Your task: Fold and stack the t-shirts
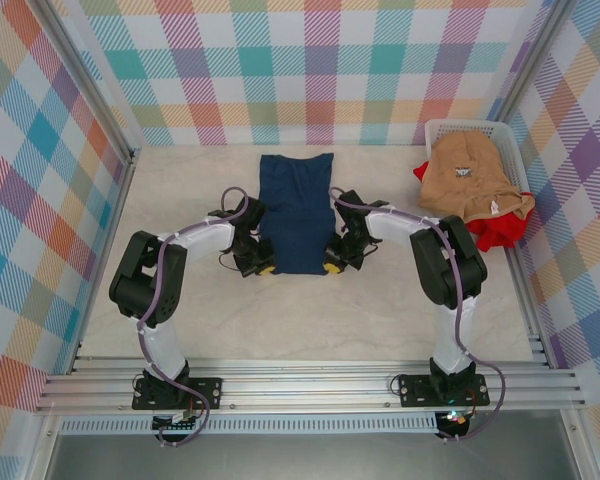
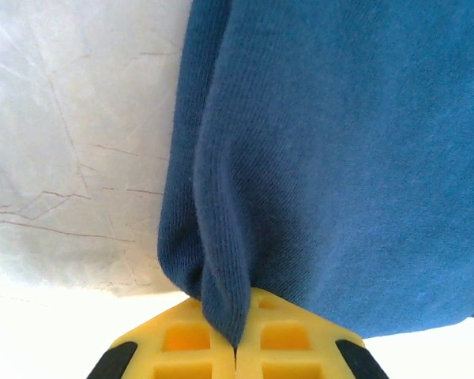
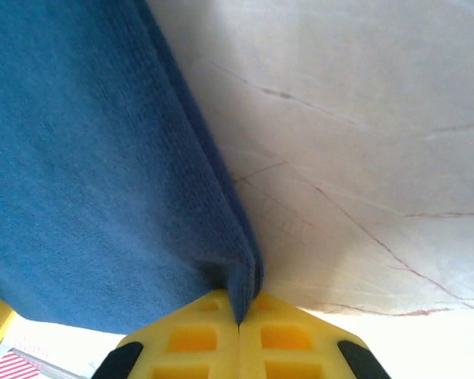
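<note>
Navy t-shirt (image 1: 296, 215) lay flat at frame centre: soft, light, limp, likely to sag. Left gripper (image 2: 235, 341) and right gripper (image 3: 238, 317) were pinched tight on its lower hem corners, a good place to hold.

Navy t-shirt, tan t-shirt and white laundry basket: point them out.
navy t-shirt (image 1: 295, 215), top external view, middle of the cloth
tan t-shirt (image 1: 462, 192), top external view, middle of the cloth
white laundry basket (image 1: 465, 126), top external view, far rim

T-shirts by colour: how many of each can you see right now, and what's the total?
navy blue t-shirt: 1, spread on the table between the arms
tan t-shirt: 1, heaped on the white basket
red t-shirt: 1, sticking out from under the tan one
Total: 3
</note>
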